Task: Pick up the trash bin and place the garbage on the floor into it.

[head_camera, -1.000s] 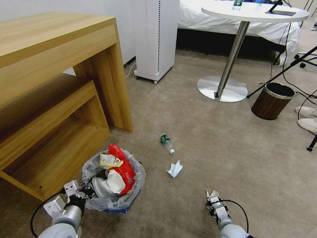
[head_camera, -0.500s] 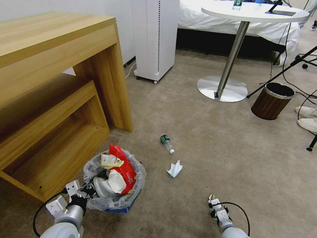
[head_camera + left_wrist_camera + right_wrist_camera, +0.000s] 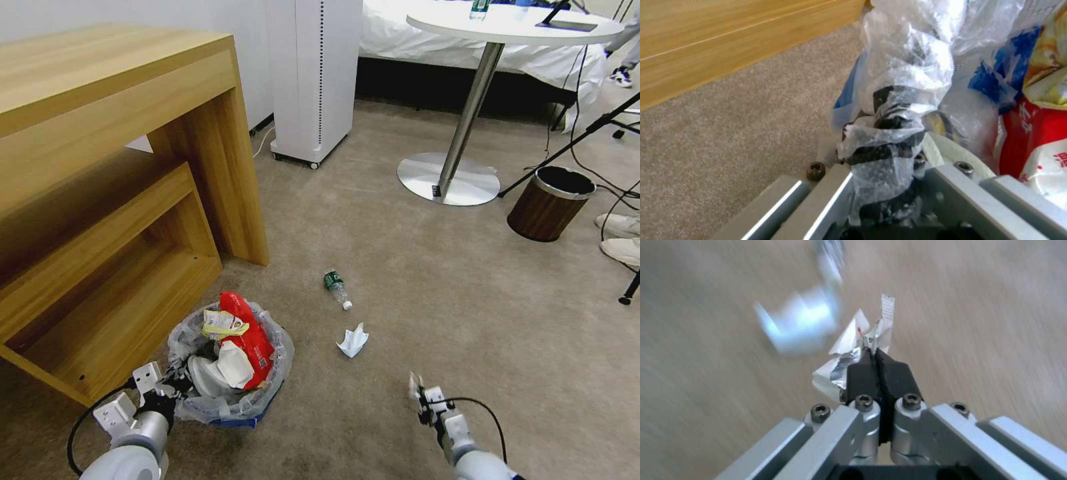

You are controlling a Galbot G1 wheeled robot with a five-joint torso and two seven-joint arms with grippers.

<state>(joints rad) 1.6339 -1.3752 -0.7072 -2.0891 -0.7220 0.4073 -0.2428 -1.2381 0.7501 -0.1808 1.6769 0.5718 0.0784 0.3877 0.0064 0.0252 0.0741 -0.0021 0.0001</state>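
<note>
The trash bin [image 3: 230, 373], a small round blue bin lined with a crinkled clear plastic bag [image 3: 902, 66], is seen in the head view low on the robot's left, just beside the bottom shelf of the wooden table [image 3: 113, 200]. It is filled with a red snack wrapper [image 3: 250, 343], a yellow-and-white packet and white items, among them what appears to be a slipper. The left claw [image 3: 162, 393] is positioned at the bin's near rim; in the left wrist view its fingers are wrapped in bunched bag plastic and are clamped on the rim. On the carpet [image 3: 400, 280] to the right of the bin, a piece of crumpled white paper [image 3: 352, 341] is located, and a small green-labelled bottle [image 3: 337, 288] is lying on its side just beyond it, the two apart from each other. The right claw [image 3: 419, 399] is held above the carpet, nearer the robot than the paper; in the right wrist view its black pads [image 3: 862, 375] are pressed together on a small foil scrap [image 3: 853, 353], silver and white. Farther off, a white round table [image 3: 513, 27] on a metal pedestal, a white upright appliance [image 3: 313, 80] and a brown wood-pattern bin [image 3: 550, 203] are standing on the carpet, well apart from the blue bin.
</note>
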